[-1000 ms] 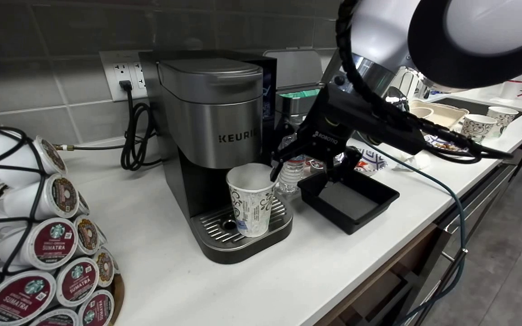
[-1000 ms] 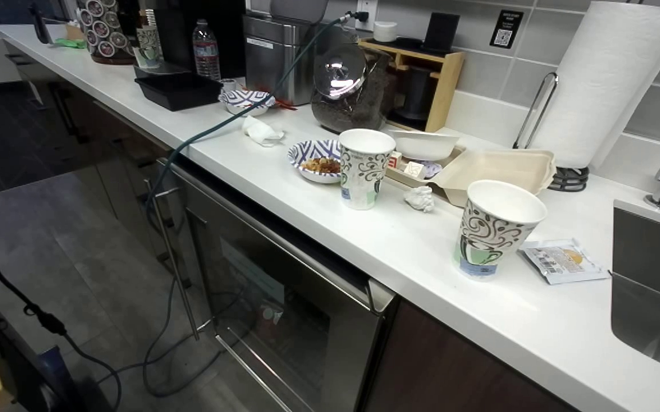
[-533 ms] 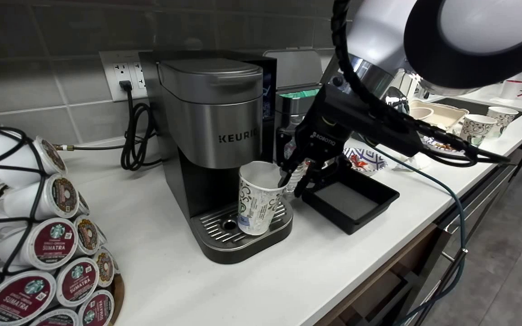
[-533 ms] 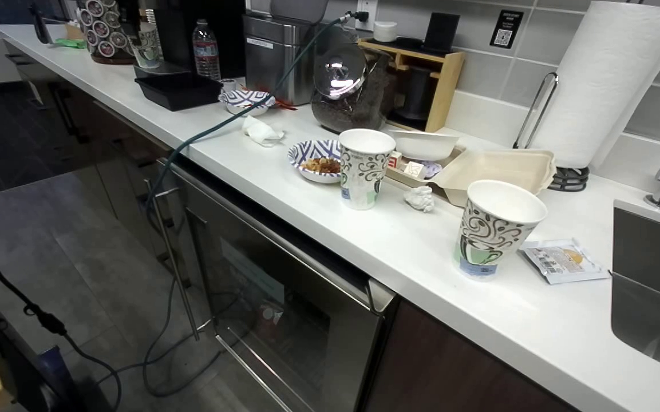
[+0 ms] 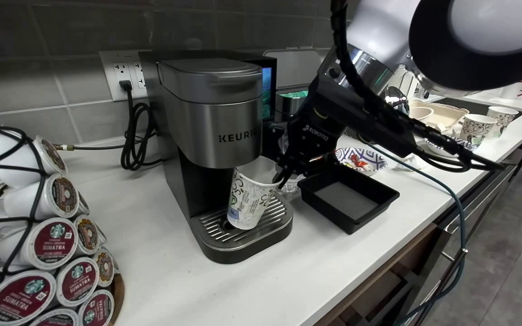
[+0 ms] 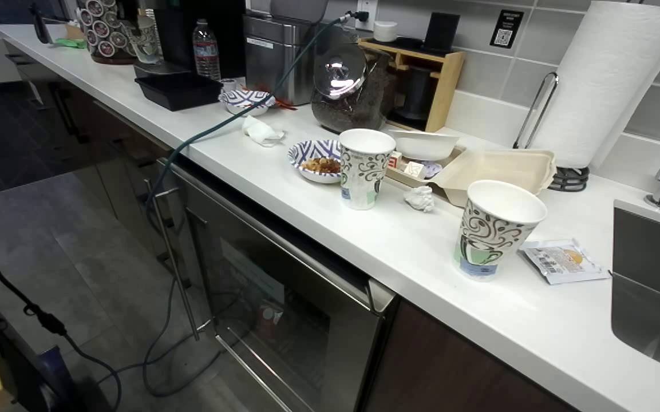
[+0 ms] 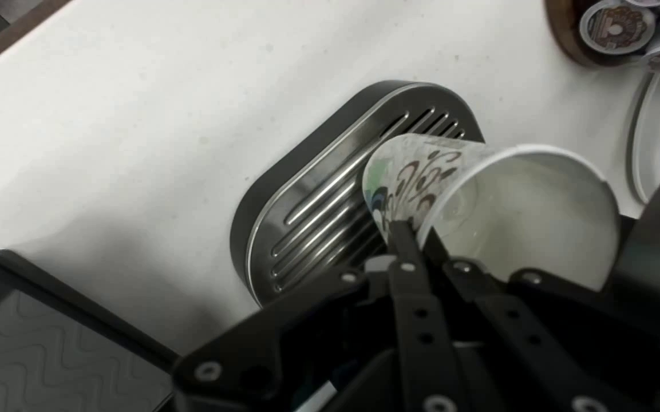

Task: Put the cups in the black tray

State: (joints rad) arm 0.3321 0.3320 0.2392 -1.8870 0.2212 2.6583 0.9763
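Cup [image 5: 250, 198] aslant over the drip grate [image 7: 319, 216], its rim tight between the fingers [image 7: 411, 269]

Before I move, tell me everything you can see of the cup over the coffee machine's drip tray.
The cup looks like paper, white with dark swirls and blue and green patches low on its side. Its round mouth is open on a pale inside. The cup tilts, rim lower toward the gripper, which pinches its wall at the rim, one finger inside, one outside. It is over the drip tray; whether its base touches it, I cannot tell.
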